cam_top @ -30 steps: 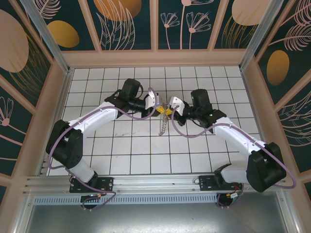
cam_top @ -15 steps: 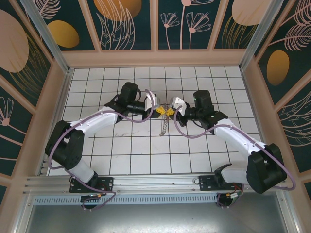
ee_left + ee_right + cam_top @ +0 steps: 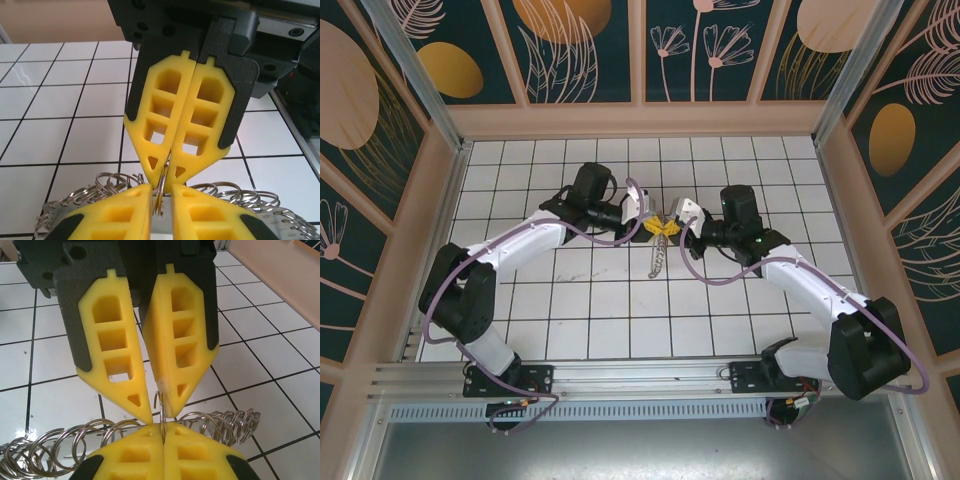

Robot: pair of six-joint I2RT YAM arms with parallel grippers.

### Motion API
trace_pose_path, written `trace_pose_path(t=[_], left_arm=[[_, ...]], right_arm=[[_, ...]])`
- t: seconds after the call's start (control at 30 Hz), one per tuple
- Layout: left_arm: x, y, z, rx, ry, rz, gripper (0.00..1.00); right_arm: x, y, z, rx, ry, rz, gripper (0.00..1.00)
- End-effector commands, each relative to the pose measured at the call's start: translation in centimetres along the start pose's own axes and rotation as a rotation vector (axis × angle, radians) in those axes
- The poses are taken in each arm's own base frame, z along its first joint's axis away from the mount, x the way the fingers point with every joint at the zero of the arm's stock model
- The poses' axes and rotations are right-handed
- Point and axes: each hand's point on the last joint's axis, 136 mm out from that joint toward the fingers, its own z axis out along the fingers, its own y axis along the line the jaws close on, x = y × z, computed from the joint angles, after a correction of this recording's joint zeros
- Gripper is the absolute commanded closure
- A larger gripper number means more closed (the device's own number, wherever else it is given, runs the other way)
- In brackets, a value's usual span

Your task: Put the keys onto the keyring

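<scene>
Since the keyring (image 3: 657, 260) is a floppy string of linked wire rings rather than one stiff hoop, everything depends on the single ring held part-way along it, about the middle of the bench (image 3: 590, 330). Most of the rest trails toward the near side over the white tiles. The right hand (image 3: 163, 429) has its yellow fingers pressed together on that ring, which stands edge-on out of the seam between them. The left hand (image 3: 161, 190) faces it tip to tip, fingers a little parted, one on either side of the same wire and not squeezing it, as far as I can see.

I take the step in hand to be steadying this ring between both hands so a key can be threaded on. To do it well, the right hand wants a firm pinch without twisting, so the wire stays upright. The left should close on the free arc just beside the other fingertips, not onto them. Any pull should be slight and in the ring's own plane, or the thin wire may slip out or flip flat.

Whether any key sits among the metal pieces is too small to tell. I see no tray or box; the rings sit along a grey metal strip, up off the tile.
</scene>
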Motion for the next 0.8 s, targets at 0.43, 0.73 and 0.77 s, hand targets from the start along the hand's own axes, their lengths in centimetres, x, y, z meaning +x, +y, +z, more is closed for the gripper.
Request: trace_pose_path(t=[0.43,0.73,0.77], left_arm=[[-2.1,-0.8,-0.4,0.024,-0.074,0.077,1.0],[-5.2,-3.0,-1.2,0.146,-0.267,0.112,1.0],[-5.3,-3.2,-1.3,0.152,-0.275,0.114,1.0]], right_arm=[[-0.7,-0.9,-0.1,0.029,-0.009,-0.054,0.93],[-1.1,-0.7,-0.6,0.002,-0.107,-0.043,0.89],[-1.1,-0.8,-0.7,0.001,-0.112,-0.036,0.9]])
